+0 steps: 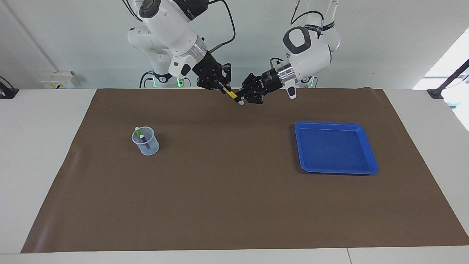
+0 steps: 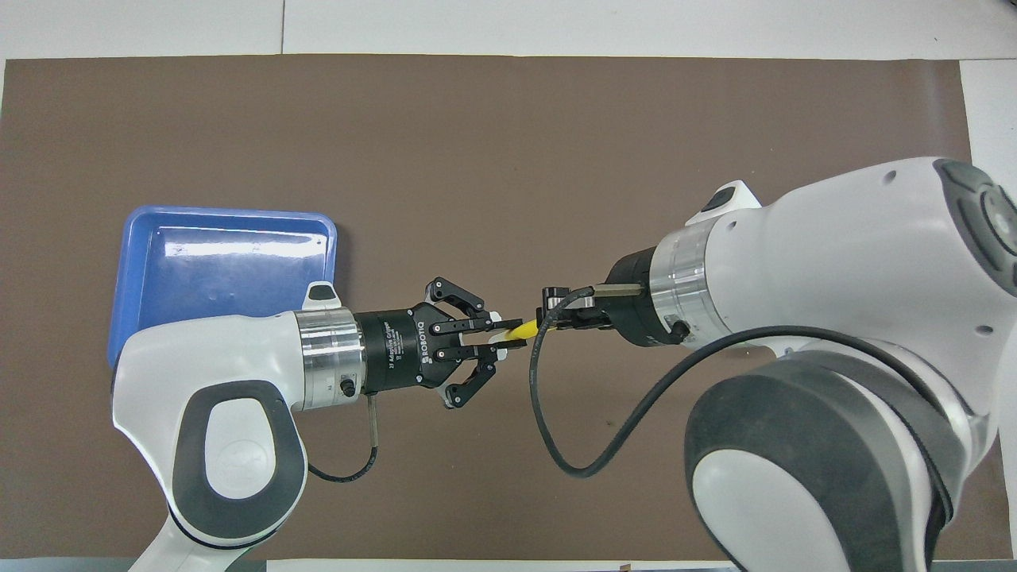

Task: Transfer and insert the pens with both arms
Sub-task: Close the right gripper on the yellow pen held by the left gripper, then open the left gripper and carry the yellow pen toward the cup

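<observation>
The yellow pen hangs slantwise in the air over the mat's edge nearest the robots, between both hands. My left gripper is shut on its lower end, by the whitish tip. My right gripper is shut on its upper end. The green pen and the purple pen stand in a clear cup toward the right arm's end of the table. In the overhead view the right arm hides the cup.
A blue tray with nothing in it lies on the brown mat toward the left arm's end. My two white arms with green-lit bases stand by the wall.
</observation>
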`<state>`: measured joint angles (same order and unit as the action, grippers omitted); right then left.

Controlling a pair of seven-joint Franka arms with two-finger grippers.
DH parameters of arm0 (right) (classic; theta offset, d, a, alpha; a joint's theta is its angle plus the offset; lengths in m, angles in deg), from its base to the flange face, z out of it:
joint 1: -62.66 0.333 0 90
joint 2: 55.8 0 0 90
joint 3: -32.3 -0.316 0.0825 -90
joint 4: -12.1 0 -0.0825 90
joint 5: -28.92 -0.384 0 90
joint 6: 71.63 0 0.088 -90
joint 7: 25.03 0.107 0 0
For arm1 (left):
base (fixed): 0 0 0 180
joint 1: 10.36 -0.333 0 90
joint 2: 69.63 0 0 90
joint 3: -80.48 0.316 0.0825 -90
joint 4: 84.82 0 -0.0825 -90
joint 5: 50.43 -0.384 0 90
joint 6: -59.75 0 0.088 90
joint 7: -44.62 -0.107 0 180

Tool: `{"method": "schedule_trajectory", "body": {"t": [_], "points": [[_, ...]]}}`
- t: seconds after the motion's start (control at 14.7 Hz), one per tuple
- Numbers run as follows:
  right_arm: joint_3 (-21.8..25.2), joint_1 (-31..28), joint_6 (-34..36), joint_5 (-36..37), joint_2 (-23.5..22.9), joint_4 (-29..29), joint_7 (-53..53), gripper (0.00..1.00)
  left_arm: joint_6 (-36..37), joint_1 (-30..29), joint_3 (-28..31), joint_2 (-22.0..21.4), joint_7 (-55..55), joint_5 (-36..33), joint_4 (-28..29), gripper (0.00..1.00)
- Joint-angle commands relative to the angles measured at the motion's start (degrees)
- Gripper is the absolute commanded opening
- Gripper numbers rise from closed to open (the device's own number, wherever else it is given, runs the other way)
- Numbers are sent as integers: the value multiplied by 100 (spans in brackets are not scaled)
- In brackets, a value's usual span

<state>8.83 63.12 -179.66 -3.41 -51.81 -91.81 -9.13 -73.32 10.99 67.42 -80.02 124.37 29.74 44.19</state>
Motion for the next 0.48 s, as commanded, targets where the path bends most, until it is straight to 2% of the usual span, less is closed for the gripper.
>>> {"method": "schedule_trajectory", "body": {"t": [0.0, 0.07, 0.14, 0.41], "points": [[0, -63, 45, -19, 32, -7, 45, 0, -96, 71, 58, -245, -109, 130, 221, 0], [27, -63, 54, -19, 50, -7, 45, 0, -122, 80, 58, -245, -74, 130, 221, 0], [62, -63, 63, 16, 58, -7, 72, 0, -157, 97, 49, -280, -74, 130, 221, 99], [465, -72, 256, 139, 85, -42, -25, 0, -587, 256, 49, -377, 251, 122, 274, 100]]}}
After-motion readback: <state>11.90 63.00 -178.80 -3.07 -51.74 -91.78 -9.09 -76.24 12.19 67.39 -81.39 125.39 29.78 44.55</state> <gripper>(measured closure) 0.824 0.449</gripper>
